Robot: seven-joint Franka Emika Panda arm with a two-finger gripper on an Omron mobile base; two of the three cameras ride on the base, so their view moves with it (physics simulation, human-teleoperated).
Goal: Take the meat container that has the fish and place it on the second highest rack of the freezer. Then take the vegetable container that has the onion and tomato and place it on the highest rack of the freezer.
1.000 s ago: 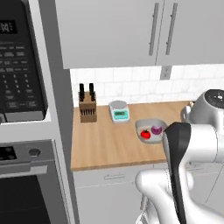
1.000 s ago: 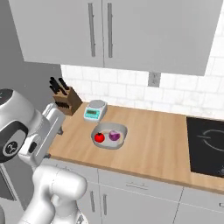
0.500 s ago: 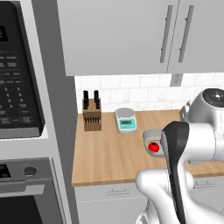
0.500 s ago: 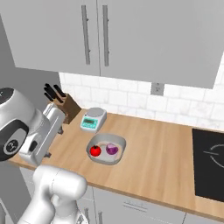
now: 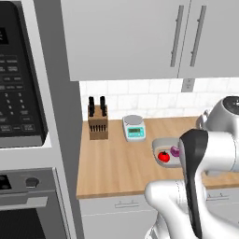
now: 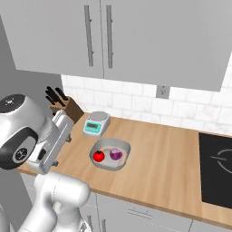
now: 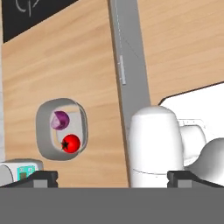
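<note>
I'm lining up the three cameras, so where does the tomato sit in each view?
Left base view: the tomato sits right of centre, in the grey container, left of the onion.
Right base view: left of centre, again left of the onion.
Hand view: lower left, below the onion.
Shared landmark: the teal kitchen scale.

A home kitchen: a wooden counter runs under grey wall cabinets and a white tiled backsplash, with a knife block, a kitchen scale, a black cooktop and a built-in microwave above an oven.
</note>
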